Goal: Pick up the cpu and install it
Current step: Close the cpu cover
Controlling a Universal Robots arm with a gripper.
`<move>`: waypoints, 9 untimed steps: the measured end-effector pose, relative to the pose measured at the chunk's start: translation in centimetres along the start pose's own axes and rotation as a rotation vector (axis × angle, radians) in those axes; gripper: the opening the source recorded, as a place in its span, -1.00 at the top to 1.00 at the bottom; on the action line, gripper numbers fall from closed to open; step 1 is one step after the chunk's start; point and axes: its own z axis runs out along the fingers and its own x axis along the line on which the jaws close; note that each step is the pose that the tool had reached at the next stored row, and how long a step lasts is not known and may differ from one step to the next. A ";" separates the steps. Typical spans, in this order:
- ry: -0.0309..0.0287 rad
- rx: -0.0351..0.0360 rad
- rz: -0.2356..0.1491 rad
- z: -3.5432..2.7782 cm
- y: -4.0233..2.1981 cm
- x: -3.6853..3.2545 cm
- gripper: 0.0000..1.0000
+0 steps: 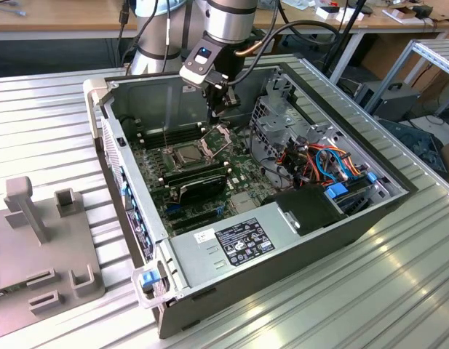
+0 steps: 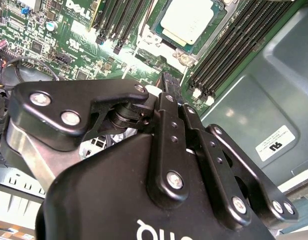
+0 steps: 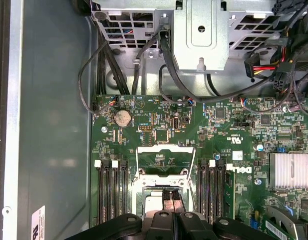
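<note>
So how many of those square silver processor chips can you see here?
1. The cpu lies on the green motherboard, inside the open computer case. Others may be hidden.

Ribbed aluminium tabletop (image 1: 399, 291); wooden desks (image 1: 57, 14) behind it, a metal rack (image 1: 435, 58) at the exterior view's right

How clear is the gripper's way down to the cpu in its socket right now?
Likely yes, it can reach: the cpu lies face up and uncovered, the metal frame is swung open, and the gripper hangs above it with nothing between them.
</note>
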 end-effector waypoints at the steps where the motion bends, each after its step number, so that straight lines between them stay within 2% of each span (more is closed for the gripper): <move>1: 0.0000 0.0000 0.000 0.00 0.00 0.00 0.79; 9: 0.0000 0.0001 0.000 0.01 0.30 0.00 0.79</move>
